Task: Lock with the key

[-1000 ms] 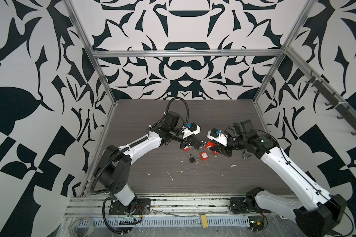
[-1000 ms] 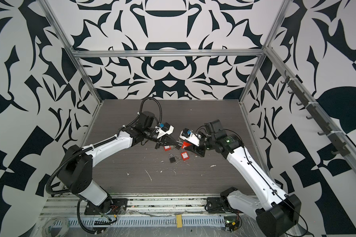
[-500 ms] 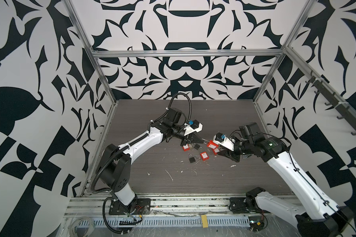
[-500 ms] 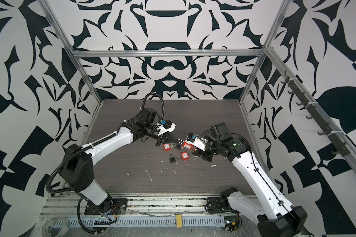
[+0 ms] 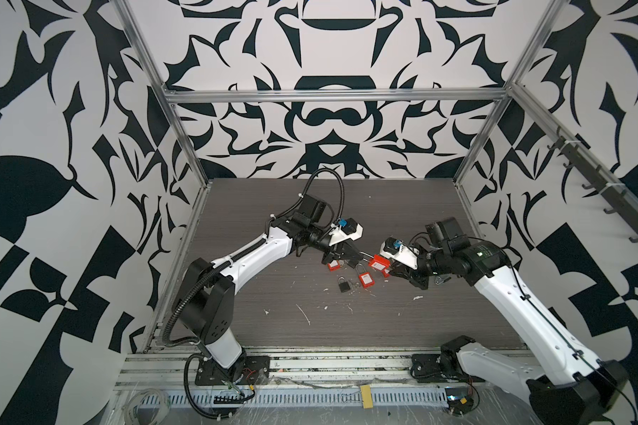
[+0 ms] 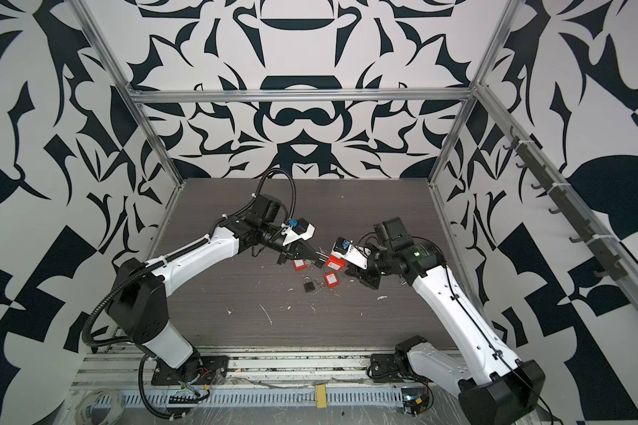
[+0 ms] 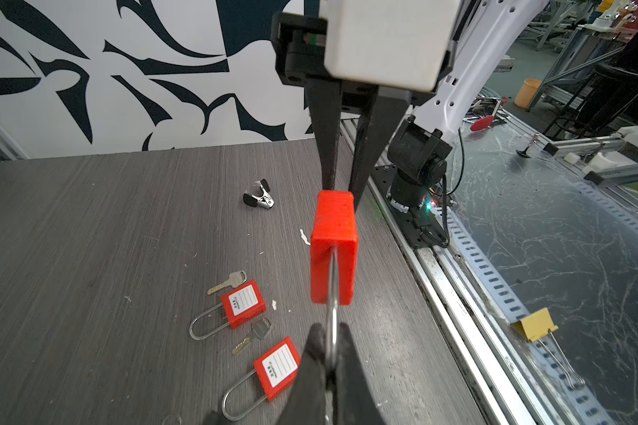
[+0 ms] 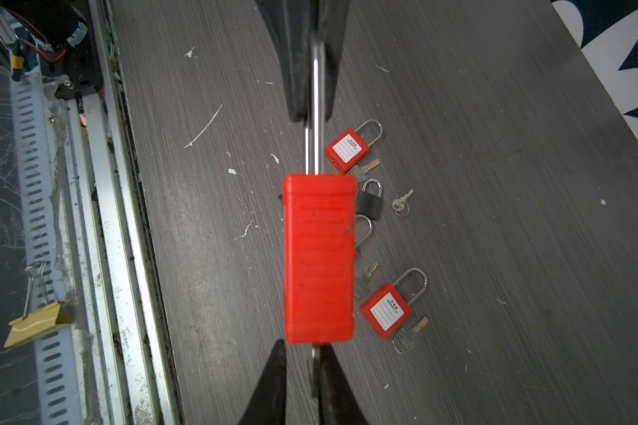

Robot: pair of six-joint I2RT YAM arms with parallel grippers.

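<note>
A red padlock (image 5: 379, 262) (image 6: 335, 263) hangs in the air between both arms above the table's middle. My left gripper (image 7: 332, 346) (image 5: 363, 254) is shut on its steel shackle (image 7: 333, 312). Opposite, at the padlock body's (image 8: 319, 257) keyhole end, my right gripper (image 8: 302, 346) (image 5: 391, 271) stands with narrow jaws around the key (image 8: 313, 362). The key sticks out of the body, seen edge-on. It lies against one finger, with a visible gap to the other. In the left wrist view the right gripper (image 7: 341, 184) meets the far end of the padlock (image 7: 334, 250).
Under the held lock lie three more red padlocks (image 8: 347, 149) (image 8: 387, 312), a small black padlock (image 8: 370, 202) and several loose keys (image 8: 406, 338). A staple remover (image 7: 260, 195) sits further right. A yellow binder clip (image 8: 37, 323) lies on the front rail.
The right gripper's jaws have narrowed around the key. The right gripper has shifted slightly to the right.
</note>
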